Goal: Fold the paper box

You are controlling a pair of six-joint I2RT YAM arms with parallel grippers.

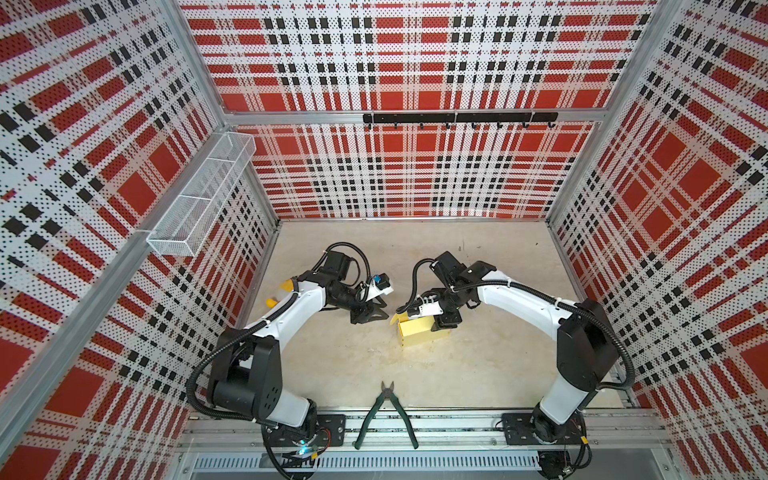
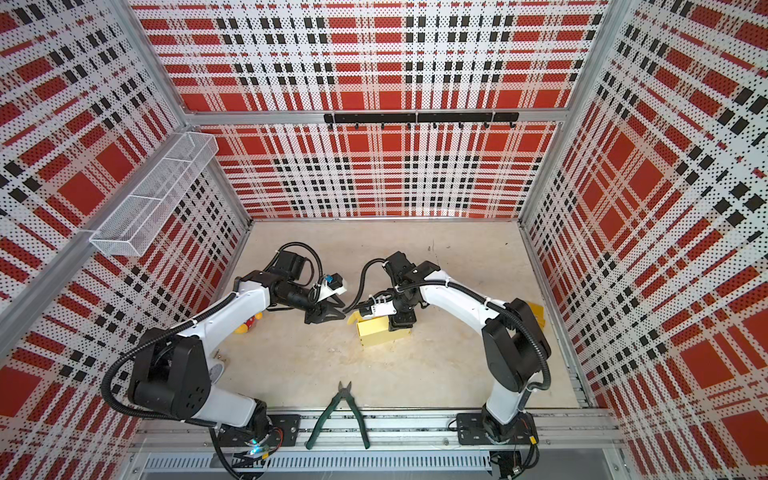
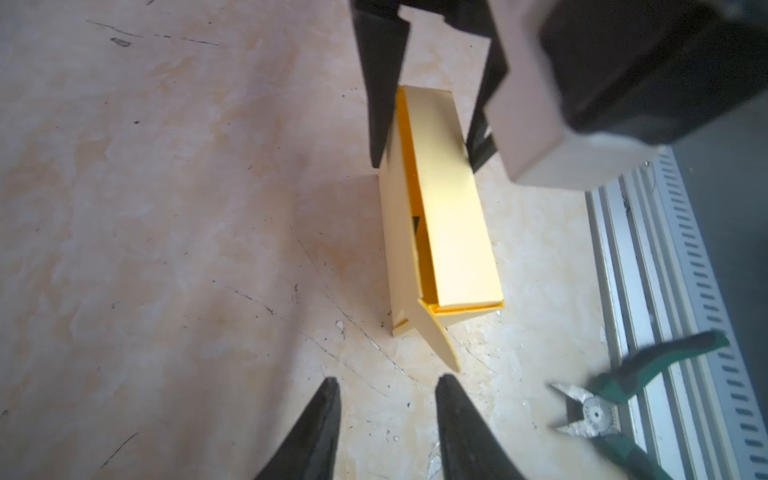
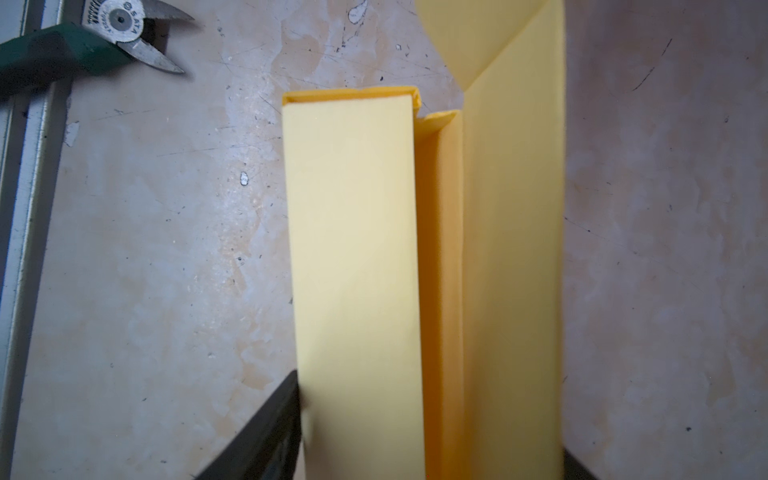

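Paper box (image 1: 417, 334) on tabletop (image 1: 478, 374), just right of centre, between the two grippers. Partly folded: narrow face up, top flap laid over but not tucked, slit along one long edge showing darker yellow inside. Can't tell through the slit what's in it. Long axis across the table, left to right in both top views. End with loose side tab (image 3: 436, 336) pointing at left gripper (image 1: 380, 313), opposite end under right gripper (image 1: 444, 324). Right gripper straddling that end, one finger against each long wall, clamped on the box. Left gripper just beside the tab, not touching, moderate gap, nothing between fingers. Green-handled side cutters (image 1: 388, 409) at near table edge, handles over the aluminium rail. White mesh basket (image 1: 199, 195), three compartments, hung on left wall. Yellow plush toy (image 2: 247, 326) beside left arm.
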